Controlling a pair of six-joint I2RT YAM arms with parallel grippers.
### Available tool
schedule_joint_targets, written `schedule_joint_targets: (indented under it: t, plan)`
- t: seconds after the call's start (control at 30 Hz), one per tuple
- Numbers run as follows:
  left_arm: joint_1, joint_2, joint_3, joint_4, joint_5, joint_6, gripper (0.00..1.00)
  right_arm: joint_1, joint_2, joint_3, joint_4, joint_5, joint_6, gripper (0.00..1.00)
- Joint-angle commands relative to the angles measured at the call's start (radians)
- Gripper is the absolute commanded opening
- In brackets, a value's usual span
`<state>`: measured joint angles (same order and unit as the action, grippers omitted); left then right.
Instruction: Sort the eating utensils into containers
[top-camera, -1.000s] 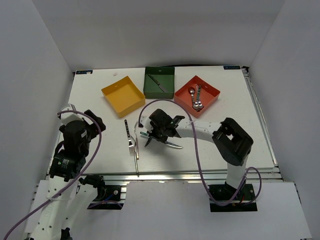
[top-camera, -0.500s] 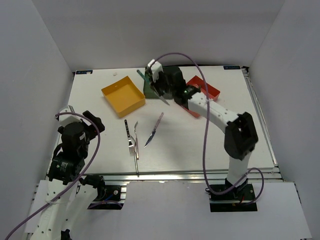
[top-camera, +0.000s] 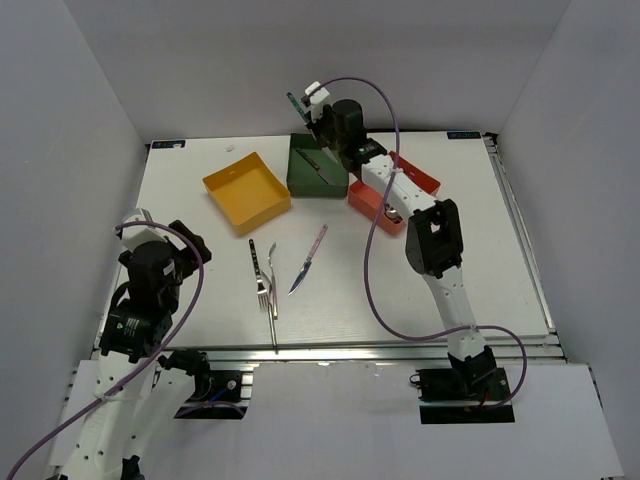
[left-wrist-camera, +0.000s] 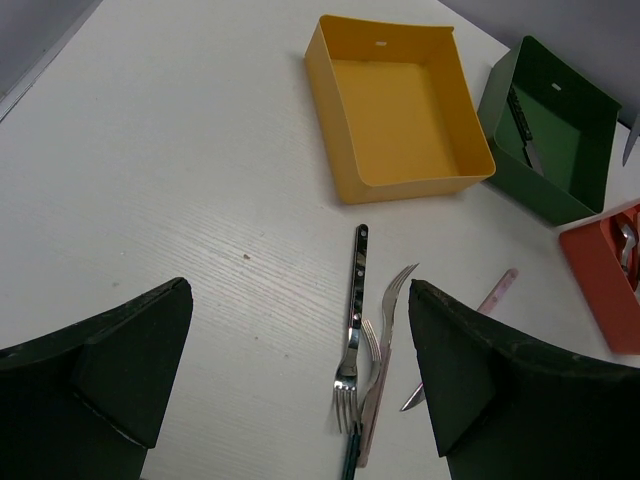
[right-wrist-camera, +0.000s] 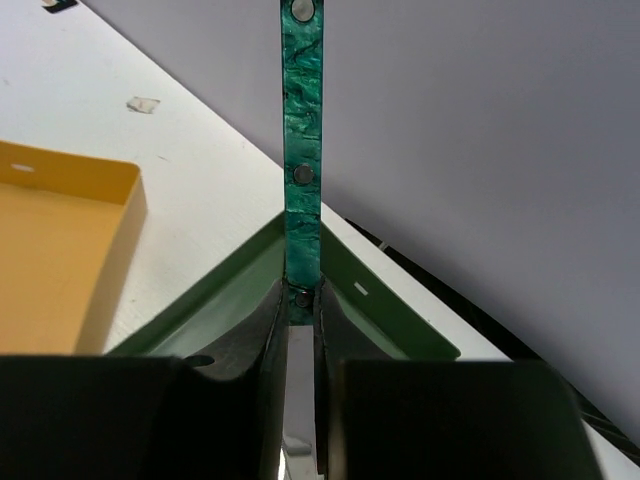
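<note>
My right gripper (top-camera: 318, 118) is shut on a teal-handled knife (right-wrist-camera: 302, 150), held over the back of the dark green tray (top-camera: 334, 183); the handle (top-camera: 295, 103) sticks up past the fingers. The green tray (right-wrist-camera: 385, 300) holds another knife (top-camera: 318, 165). The yellow tray (top-camera: 247, 192) holds nothing. The red-orange tray (top-camera: 418, 182) holds spoons (top-camera: 392, 197). A few forks (top-camera: 264, 278) and a pink-handled knife (top-camera: 309, 258) lie on the table. My left gripper (left-wrist-camera: 300, 290) is open and empty, above and near the forks (left-wrist-camera: 357, 320).
White walls close in the table on three sides. The right arm stretches from the near edge across the red-orange tray (left-wrist-camera: 595, 270) to the back. The yellow tray (right-wrist-camera: 60, 230) sits left of the green one (left-wrist-camera: 555, 150).
My right gripper has lifted the teal-handled knife from the middle of the table and carried it back over the dark green tray. The pink-handled knife stays on the table. The left arm has not moved.
</note>
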<state>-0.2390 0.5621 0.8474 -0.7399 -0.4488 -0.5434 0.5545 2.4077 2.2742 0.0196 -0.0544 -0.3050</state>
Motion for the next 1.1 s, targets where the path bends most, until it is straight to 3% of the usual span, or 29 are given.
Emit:
schedule_joint_targets:
  t: [0.0,0.2,0.27,0.3,0.37,0.53,0.63,0.67,0.7,0.83,0.97,1.07]
  plan:
    - [-0.002,-0.001,-0.005,0.011,0.001,0.000,0.98,-0.025,0.036,0.069,0.109,-0.039,-0.008,0.00]
    - [0.000,-0.007,-0.005,0.014,0.009,0.003,0.98,-0.045,0.062,0.021,0.135,-0.051,-0.010,0.00]
    - [0.000,-0.013,-0.005,0.016,0.012,0.005,0.98,-0.048,0.070,0.018,0.129,-0.042,-0.008,0.07]
    - [0.000,-0.014,-0.005,0.016,0.012,0.005,0.98,-0.048,0.070,0.015,0.123,-0.041,-0.008,0.12]
    - [0.000,-0.019,-0.005,0.016,0.009,0.005,0.98,-0.047,0.032,-0.024,0.126,-0.038,0.003,0.45]
    - [-0.002,-0.019,-0.005,0.014,0.009,0.003,0.98,-0.041,-0.076,-0.085,0.119,-0.064,0.049,0.70]
    - [-0.002,-0.019,-0.005,0.014,0.006,0.003,0.98,-0.007,-0.192,-0.172,0.108,-0.032,0.061,0.72]
    - [-0.002,-0.024,-0.005,0.014,0.005,0.002,0.98,0.025,-0.223,-0.206,0.109,0.053,0.070,0.76]
    - [0.000,-0.025,-0.005,0.013,0.001,0.002,0.98,0.047,-0.279,-0.266,0.105,0.135,0.085,0.89]
    - [0.000,-0.037,-0.005,0.010,-0.008,-0.003,0.98,0.134,-0.372,-0.393,-0.004,0.450,0.316,0.89]
    - [-0.002,-0.050,-0.005,0.007,-0.013,-0.007,0.98,0.130,-0.389,-0.461,-0.047,0.423,0.400,0.89]
    - [-0.006,-0.064,-0.004,0.001,-0.013,-0.012,0.98,0.082,-0.282,-0.299,-0.125,0.326,0.319,0.89]
